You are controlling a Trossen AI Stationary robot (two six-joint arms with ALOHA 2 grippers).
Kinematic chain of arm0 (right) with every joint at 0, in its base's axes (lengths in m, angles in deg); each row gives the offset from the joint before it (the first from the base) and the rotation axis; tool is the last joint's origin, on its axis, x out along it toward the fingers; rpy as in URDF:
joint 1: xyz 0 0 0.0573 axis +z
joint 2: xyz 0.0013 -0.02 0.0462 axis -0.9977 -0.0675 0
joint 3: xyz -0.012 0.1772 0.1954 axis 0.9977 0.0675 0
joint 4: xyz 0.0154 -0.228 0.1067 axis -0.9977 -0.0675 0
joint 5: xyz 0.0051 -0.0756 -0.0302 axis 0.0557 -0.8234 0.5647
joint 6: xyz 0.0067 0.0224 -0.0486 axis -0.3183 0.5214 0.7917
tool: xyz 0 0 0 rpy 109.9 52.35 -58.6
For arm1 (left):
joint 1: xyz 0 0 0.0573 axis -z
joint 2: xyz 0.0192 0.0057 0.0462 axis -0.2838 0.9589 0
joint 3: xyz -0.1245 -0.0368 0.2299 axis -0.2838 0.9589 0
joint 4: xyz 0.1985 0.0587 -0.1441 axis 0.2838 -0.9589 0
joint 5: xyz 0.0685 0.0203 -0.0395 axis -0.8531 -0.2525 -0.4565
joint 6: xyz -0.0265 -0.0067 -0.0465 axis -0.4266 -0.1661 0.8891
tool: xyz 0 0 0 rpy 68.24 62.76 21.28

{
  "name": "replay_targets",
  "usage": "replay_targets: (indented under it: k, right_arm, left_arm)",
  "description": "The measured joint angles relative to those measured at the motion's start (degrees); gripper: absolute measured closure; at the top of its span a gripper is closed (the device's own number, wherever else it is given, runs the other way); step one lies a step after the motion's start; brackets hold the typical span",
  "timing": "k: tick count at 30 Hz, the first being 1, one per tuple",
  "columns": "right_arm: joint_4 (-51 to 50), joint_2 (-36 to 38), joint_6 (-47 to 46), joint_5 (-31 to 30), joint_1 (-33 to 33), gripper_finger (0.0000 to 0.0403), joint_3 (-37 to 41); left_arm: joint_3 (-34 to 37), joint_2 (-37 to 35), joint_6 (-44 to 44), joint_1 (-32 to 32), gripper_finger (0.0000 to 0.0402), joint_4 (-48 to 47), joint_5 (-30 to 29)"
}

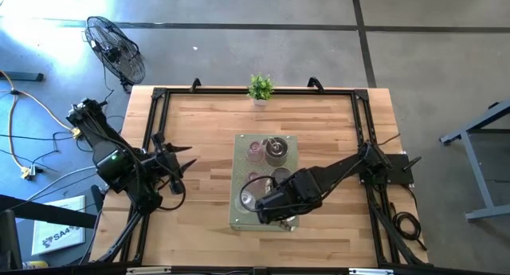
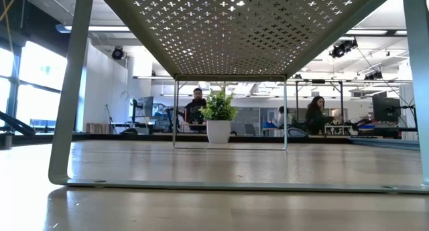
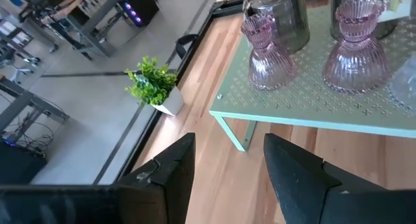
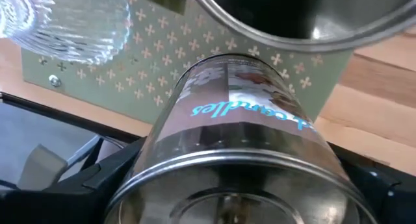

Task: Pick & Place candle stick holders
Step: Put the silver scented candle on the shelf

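Note:
A pale green perforated stand (image 1: 239, 143) in the middle of the table carries the candle stick holders. Two are pink ribbed glass (image 3: 266, 52) (image 3: 357, 49), one is clear glass (image 4: 65, 23), and others are silvery metal (image 3: 283, 16). My right gripper (image 1: 280, 215) is over the stand's near edge, pointing steeply down, with a metal holder bearing a printed label (image 4: 240, 139) between its fingers. My left gripper (image 1: 179, 159) waits open in the air left of the stand and holds nothing. My right gripper has the labelled metal holder between its two fingers (image 4: 65, 169), one on each side of its round wall near the open rim (image 4: 162, 169). The fingers come from above, pointing down. The holder stands mouth up; its base is hidden, so whether it is lifted clear cannot be told.
A small green potted plant (image 1: 260, 88) stands at the table's far edge. A black frame runs around the tabletop (image 1: 155, 115). A fan (image 1: 115, 48) stands on the floor beyond the far left corner. In the low view, people sit at desks behind the table (image 2: 315, 114).

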Motion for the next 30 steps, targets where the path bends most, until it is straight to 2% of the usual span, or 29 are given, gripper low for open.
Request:
replay_targets:
  k: [30]
  right_arm:
    - [-0.25,-0.81,1.53,1.30,-1.49,0.0051,-0.07]
  left_arm:
    - [0.00,0.00,0.04,0.00,0.0224,0.03,2.62]
